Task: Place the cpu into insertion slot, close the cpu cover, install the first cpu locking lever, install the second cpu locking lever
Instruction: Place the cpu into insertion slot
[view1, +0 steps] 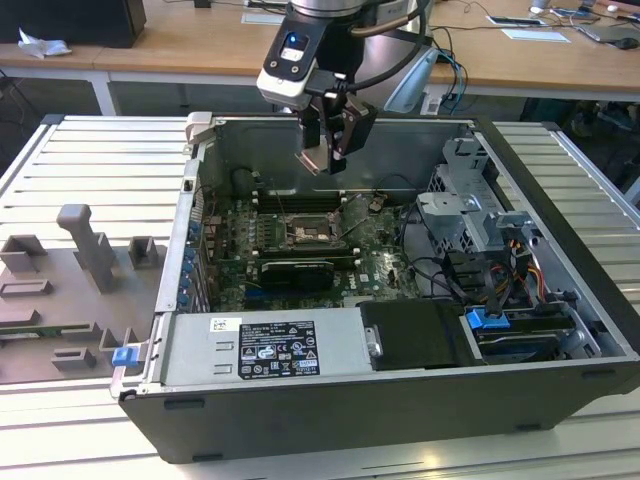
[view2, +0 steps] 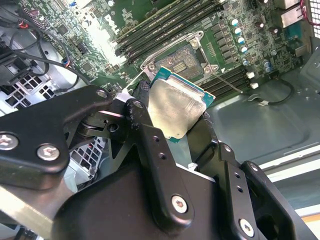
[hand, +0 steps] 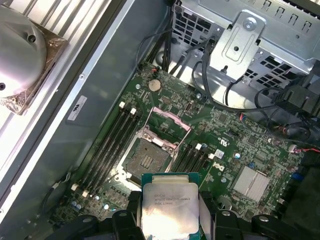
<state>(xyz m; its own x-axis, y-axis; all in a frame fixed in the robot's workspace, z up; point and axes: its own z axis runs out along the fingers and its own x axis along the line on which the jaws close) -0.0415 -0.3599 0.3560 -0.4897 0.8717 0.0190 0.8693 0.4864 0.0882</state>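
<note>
— And there it is: the cpu (view2: 176, 107) is caught between the two fingers (view2: 144, 131) of the gripper (view2: 172, 120), gripped at opposite edges, its pale metal face turned toward the camera.

— The same is seen in the first wrist view: the cpu (hand: 167, 207) is pinched tight, and the gripper (hand: 170, 222) is clamped on it from both sides.

— And how is the arm posed?

— In the exterior view the gripper (view1: 326, 152) is hung at twelve o'clock over the open computer case (view1: 300, 420). It is pointed down with a slight tilt and held well above the motherboard (view1: 380, 255). The insertion slot (view1: 303, 235) is found at six o'clock from the fingertips, well apart from the chip.

— What is counted?

— One cpu is counted, and one insertion slot (hand: 146, 161), laid bare. One cpu cover (hand: 168, 124) is seen swung up beside that slot. Two fingers are counted. Two banks of memory slots (hand: 107, 150) are made out, one on each side of the insertion slot.
</note>
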